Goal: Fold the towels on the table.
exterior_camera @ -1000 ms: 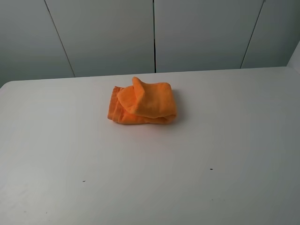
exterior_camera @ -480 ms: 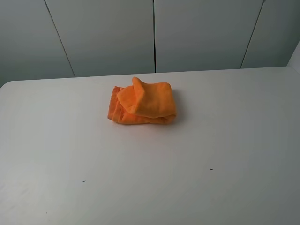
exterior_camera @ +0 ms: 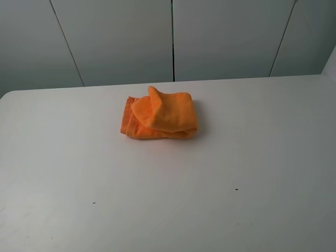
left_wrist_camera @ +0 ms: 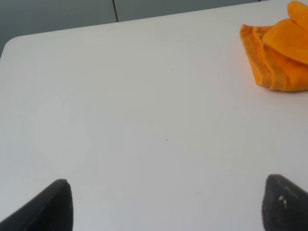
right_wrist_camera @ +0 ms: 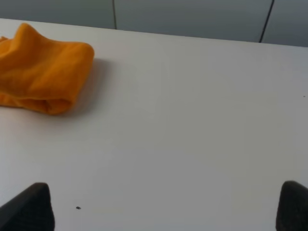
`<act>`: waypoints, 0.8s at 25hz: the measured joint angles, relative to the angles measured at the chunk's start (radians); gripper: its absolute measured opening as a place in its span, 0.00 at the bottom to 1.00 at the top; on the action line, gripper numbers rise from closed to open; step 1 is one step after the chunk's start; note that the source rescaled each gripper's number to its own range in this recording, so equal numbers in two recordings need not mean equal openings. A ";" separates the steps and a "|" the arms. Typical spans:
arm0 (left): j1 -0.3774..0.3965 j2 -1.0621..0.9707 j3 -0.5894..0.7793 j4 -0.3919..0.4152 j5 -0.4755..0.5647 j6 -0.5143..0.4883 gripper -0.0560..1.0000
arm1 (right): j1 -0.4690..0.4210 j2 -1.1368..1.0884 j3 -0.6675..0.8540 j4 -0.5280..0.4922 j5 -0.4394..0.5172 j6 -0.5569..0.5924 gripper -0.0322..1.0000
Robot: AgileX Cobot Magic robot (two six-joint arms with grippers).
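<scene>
An orange towel (exterior_camera: 159, 114) lies folded in a loose bundle on the white table (exterior_camera: 168, 184), toward the far middle, with one flap bulging up. The exterior view shows neither arm. In the left wrist view the towel (left_wrist_camera: 279, 53) is far from my left gripper (left_wrist_camera: 168, 204), which is open with only its two dark fingertips (left_wrist_camera: 50, 207) showing over bare table. The right wrist view has the towel (right_wrist_camera: 41, 72) well away from my right gripper (right_wrist_camera: 163, 207), also open and holding nothing.
Grey wall panels (exterior_camera: 173, 37) stand behind the table's far edge. Tiny dark specks (exterior_camera: 236, 189) dot the tabletop near the front. The table's rounded far-left corner (exterior_camera: 8, 94) is in view.
</scene>
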 joint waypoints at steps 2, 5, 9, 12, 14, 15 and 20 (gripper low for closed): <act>0.000 0.000 0.000 0.000 0.000 0.000 1.00 | -0.013 0.000 0.000 0.000 0.000 0.000 1.00; 0.000 0.000 0.000 0.000 0.000 0.000 1.00 | -0.015 0.000 0.000 0.000 0.000 0.000 1.00; 0.000 0.000 0.000 0.000 0.000 0.000 1.00 | -0.015 0.000 0.000 0.000 0.000 0.000 1.00; 0.000 0.000 0.000 0.000 0.000 0.000 1.00 | -0.015 0.000 0.000 0.000 0.000 0.000 1.00; 0.000 0.000 0.000 0.000 0.000 0.000 1.00 | -0.015 0.000 0.000 0.000 0.000 0.000 1.00; 0.000 0.000 0.000 0.000 0.000 0.000 1.00 | -0.015 0.000 0.000 0.000 -0.002 0.000 1.00; 0.000 0.000 0.000 0.000 0.000 0.000 1.00 | -0.015 0.000 0.000 0.000 -0.002 0.000 1.00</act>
